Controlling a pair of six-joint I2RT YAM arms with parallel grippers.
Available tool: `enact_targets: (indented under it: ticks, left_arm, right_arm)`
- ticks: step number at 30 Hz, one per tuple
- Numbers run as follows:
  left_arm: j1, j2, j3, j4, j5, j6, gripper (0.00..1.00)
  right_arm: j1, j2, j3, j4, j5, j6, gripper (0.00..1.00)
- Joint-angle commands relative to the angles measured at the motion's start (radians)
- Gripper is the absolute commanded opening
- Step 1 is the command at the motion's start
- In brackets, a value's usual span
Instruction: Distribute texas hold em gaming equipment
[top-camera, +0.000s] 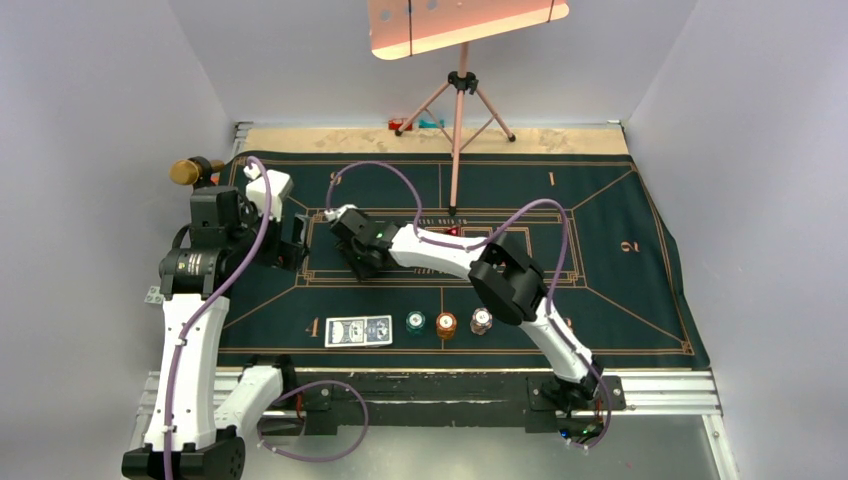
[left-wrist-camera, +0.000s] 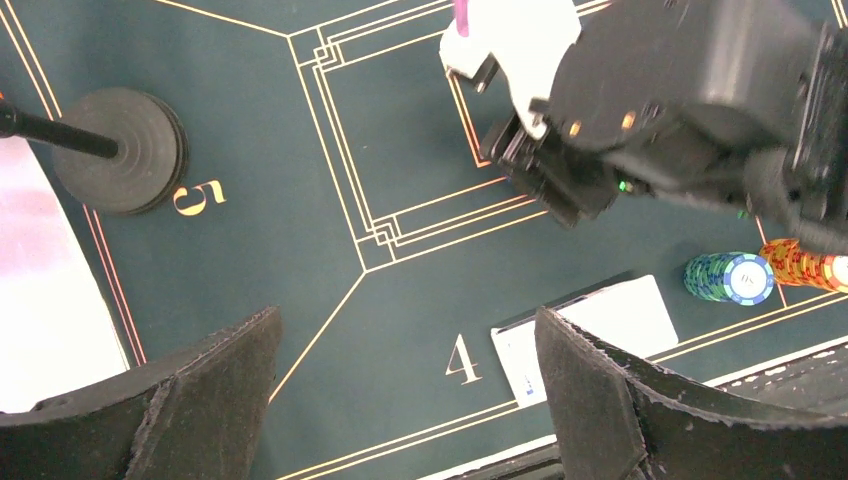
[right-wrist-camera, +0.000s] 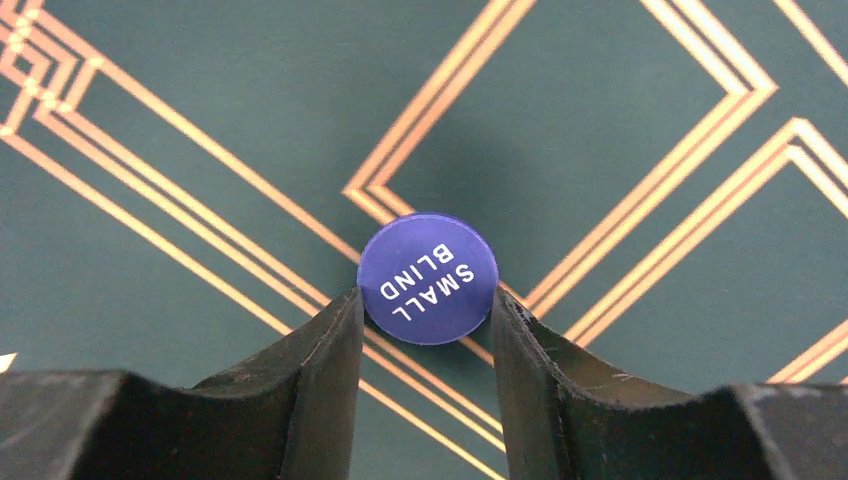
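Note:
In the right wrist view a blue disc (right-wrist-camera: 428, 278) marked SMALL BLIND sits between my right gripper's (right-wrist-camera: 425, 298) fingertips, both pressing its edges, over the gold lines of the green mat (right-wrist-camera: 150, 250). From above, that gripper (top-camera: 352, 262) is at the mat's centre-left. My left gripper (left-wrist-camera: 410, 340) hangs open over the number 4, nothing between its fingers. Blue-backed cards (top-camera: 358, 330) lie near the front edge, with teal (top-camera: 416, 321), orange-brown (top-camera: 446, 325) and white (top-camera: 481, 321) chip stacks to their right. A small red piece (top-camera: 452, 231) shows behind the right arm.
A pink tripod stand (top-camera: 460, 85) rises from the back of the mat. A brown knob (top-camera: 185, 171) sits at the far left corner. A black round base with a rod (left-wrist-camera: 125, 150) stands by the number 5. The two grippers are close together.

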Motion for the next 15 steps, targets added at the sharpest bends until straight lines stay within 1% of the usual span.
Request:
enact_targets:
  ticks: [1,5,10,15]
  left_arm:
    - [0.011,-0.01,0.04,-0.006,-0.018,-0.031,1.0]
    - [0.011,-0.007,0.045,-0.008,-0.015,-0.034,1.0]
    - [0.013,-0.004,0.05,-0.006,-0.016,-0.039,1.0]
    - [0.014,-0.007,0.051,-0.01,-0.017,-0.029,1.0]
  right_arm:
    - [0.069,0.037,0.074,-0.074,-0.088,-0.018,0.38]
    - [0.109,0.057,0.119,-0.093,-0.11,-0.017,0.37]
    - [0.116,0.06,0.157,-0.077,-0.164,0.014,0.38]
    - [0.118,0.133,0.3,-0.094,-0.168,0.048,0.38]
